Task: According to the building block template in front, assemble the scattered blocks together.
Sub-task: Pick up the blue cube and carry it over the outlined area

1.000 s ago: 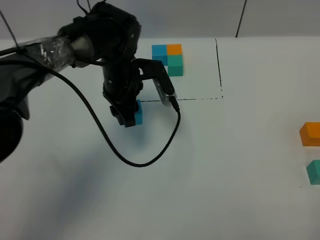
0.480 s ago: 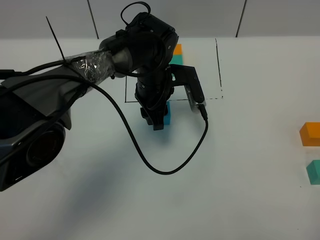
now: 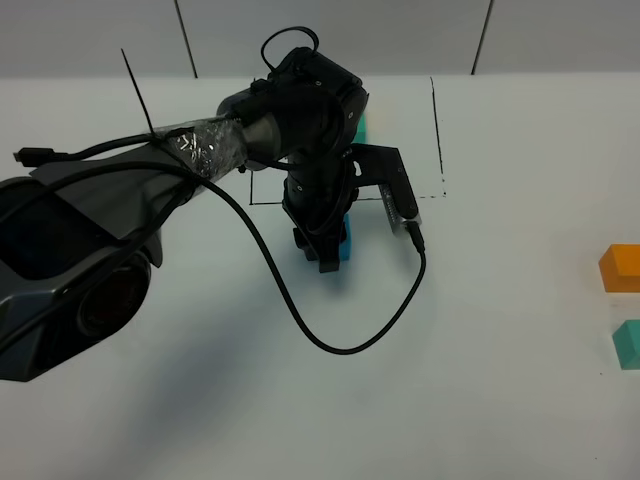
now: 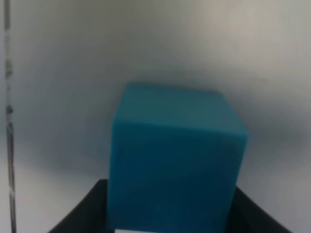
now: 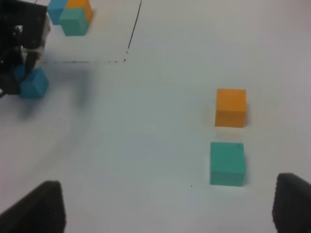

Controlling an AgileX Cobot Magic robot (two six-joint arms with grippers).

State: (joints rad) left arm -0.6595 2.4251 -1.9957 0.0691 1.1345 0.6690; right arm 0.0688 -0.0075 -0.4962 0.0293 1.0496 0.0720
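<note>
Your left gripper (image 3: 328, 248) clamps the blue cube (image 3: 344, 240) mid-frame, just below the black drawn line (image 3: 430, 196), probably to seed the copy. Left wrist: that cube fills the centre. Right wrist: the right gripper (image 5: 170, 211) gapes empty. The orange cube (image 5: 231, 107) and teal cube (image 5: 227, 163) lie centre-right, and the template (image 5: 73, 17) is upper left.

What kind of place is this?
Probably a robotics lab workbench: a bare white table marked with thin black lines, a cabled robot arm whose gripper holds a blue cube, plus a loose orange cube and teal-green cube.
</note>
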